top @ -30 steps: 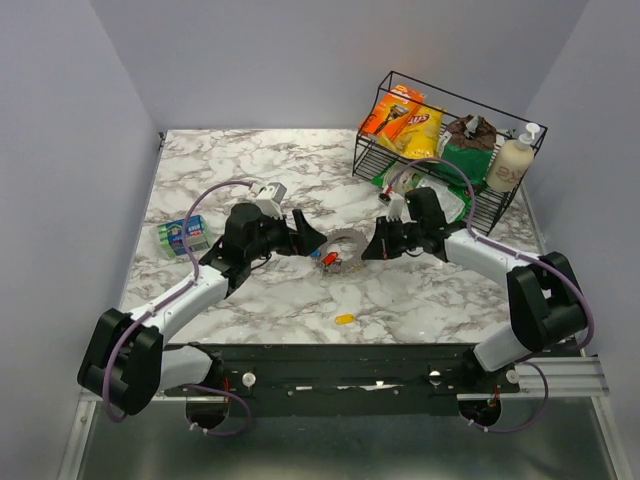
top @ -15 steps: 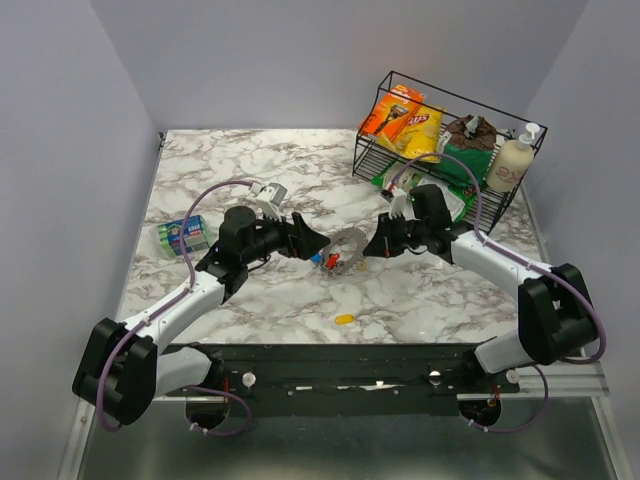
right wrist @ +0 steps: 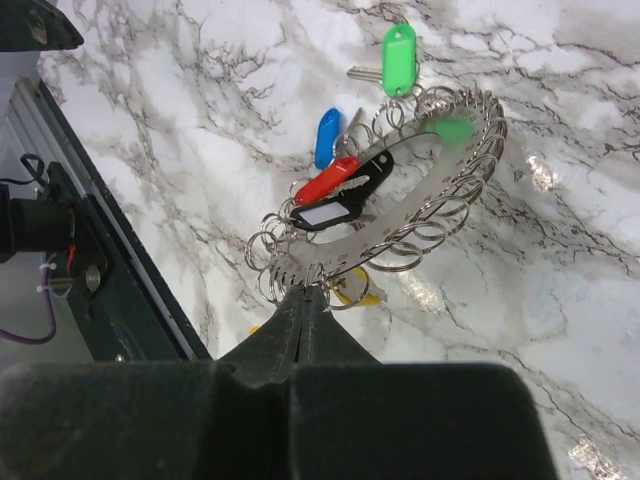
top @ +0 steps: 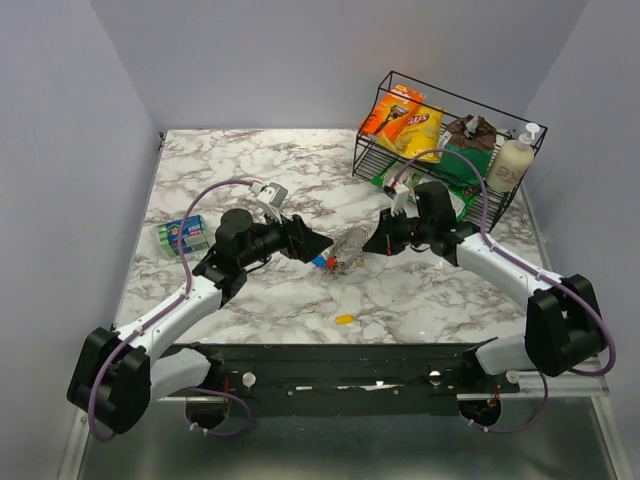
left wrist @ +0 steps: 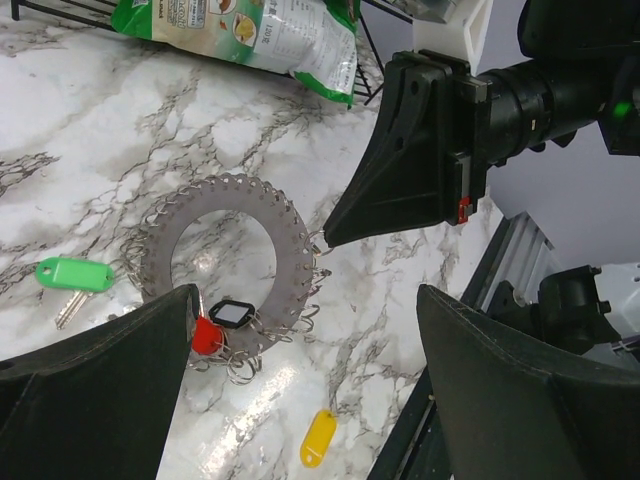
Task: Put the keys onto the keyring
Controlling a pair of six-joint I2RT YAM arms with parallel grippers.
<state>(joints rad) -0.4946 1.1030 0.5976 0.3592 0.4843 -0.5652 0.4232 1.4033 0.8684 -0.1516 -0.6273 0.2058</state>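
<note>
The keyring [top: 350, 246], a flat grey ring edged with many small wire loops, is tilted up at mid-table. My right gripper [top: 373, 243] is shut on its rim [right wrist: 345, 248], with the fingertips [right wrist: 306, 292] pinching the edge. A red key [right wrist: 325, 183], a black-tagged key [right wrist: 335, 208], a blue key [right wrist: 327, 135] and a green key [right wrist: 399, 47] lie at the ring's left side. A yellow key [top: 345, 319] lies alone nearer the front edge. My left gripper [top: 318, 243] stands open just left of the ring [left wrist: 290, 230], holding nothing.
A black wire basket [top: 372, 150] at the back right holds snack bags and a soap bottle [top: 510, 165]. A green bag [left wrist: 250, 30] lies beside the basket. A small blue-green pack [top: 183, 235] sits at the table's left.
My right gripper has lifted its side of the keyring, so the ring now stands more on edge. The left gripper has edged slightly towards it and stays open.
</note>
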